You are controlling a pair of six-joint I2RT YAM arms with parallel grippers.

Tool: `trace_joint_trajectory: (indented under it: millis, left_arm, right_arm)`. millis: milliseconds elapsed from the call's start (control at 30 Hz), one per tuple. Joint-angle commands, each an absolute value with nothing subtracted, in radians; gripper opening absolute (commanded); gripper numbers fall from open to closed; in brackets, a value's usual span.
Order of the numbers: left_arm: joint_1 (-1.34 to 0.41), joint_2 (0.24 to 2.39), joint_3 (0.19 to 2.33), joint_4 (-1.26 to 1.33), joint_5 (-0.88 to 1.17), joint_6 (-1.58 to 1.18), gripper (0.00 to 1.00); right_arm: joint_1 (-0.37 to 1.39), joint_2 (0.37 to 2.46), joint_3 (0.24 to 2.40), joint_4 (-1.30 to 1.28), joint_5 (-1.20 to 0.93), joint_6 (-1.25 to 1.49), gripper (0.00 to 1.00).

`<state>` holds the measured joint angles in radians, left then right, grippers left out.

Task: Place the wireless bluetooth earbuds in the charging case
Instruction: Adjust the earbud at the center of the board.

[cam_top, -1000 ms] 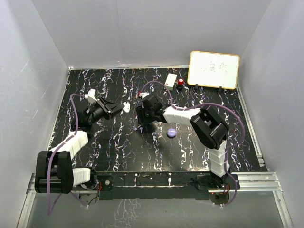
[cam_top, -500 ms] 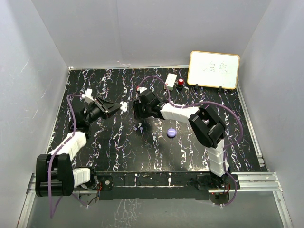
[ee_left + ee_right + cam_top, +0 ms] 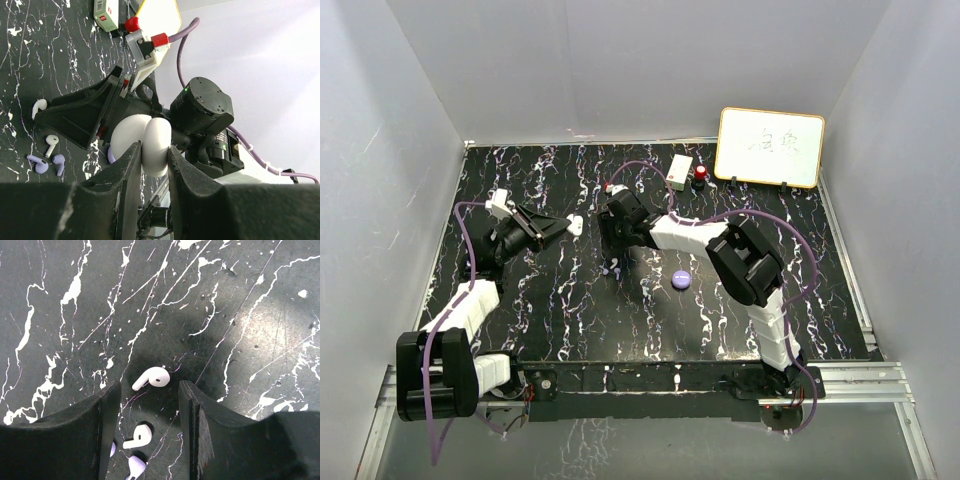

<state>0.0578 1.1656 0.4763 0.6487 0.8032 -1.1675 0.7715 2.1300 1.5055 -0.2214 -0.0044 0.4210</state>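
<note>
Left arm (image 3: 470, 300) and right arm (image 3: 772, 330) are both white shells with chunky black joints, purple cables (image 3: 180, 57) looping off them. Left gripper (image 3: 155, 152) and right gripper (image 3: 150, 405): plain matte-black fingers.

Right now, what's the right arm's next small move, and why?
Probably lower the right gripper and close on the white earbud: it lies on the table, centred between the open fingers, untouched. The left gripper holds the white case.
</note>
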Motion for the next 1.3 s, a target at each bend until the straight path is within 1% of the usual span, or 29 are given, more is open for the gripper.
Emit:
trace_joint_trajectory:
  millis: [0,433,900,1033,1267]
  left_arm:
    - [0.073,1.132,0.477,0.647,0.841,-1.170,0.00]
    - [0.085,1.132,0.488,0.642,0.851,-1.175,0.00]
    - [0.144,1.113,0.509,0.607,0.882,-1.174,0.00]
    - [0.150,1.117,0.509,0.608,0.885,-1.173,0.00]
    - [0.150,1.141,0.500,0.635,0.890,-1.174,0.00]
  right_arm:
    - [0.784,2.125,1.549,-0.212,0.052,0.433,0.48]
    - [0.828,2.194,1.628,-0.303,0.228,0.401,0.49]
    - [0.857,2.246,1.647,-0.362,0.405,0.378,0.49]
    - [0.857,2.237,1.623,-0.390,0.453,0.372,0.49]
    - [0.858,2.169,1.517,-0.392,0.483,0.373,0.49]
